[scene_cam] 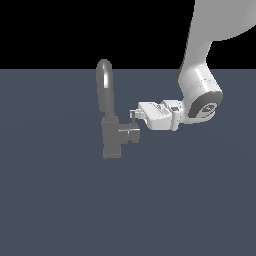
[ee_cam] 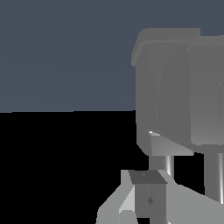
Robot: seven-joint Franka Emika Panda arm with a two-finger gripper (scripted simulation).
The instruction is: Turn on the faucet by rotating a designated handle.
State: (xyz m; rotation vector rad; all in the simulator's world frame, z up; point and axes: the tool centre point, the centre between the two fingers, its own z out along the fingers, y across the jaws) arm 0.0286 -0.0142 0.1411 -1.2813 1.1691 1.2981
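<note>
The faucet stands on the counter, spout rising above its body. The handle projects from the body toward the exterior view's right. The claw lies level just above that handle, its arm farther right.

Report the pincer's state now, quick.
Pincer: cannot be told whether open or closed; its fingertips sit right at the handle of the faucet, with no clear grasp visible.

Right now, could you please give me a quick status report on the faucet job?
Gripper level at short grey cylindrical handle stub, fingertips just above it; jaw state unclear. Dull grey arched-spout faucet upright. Nothing in the way.
</note>
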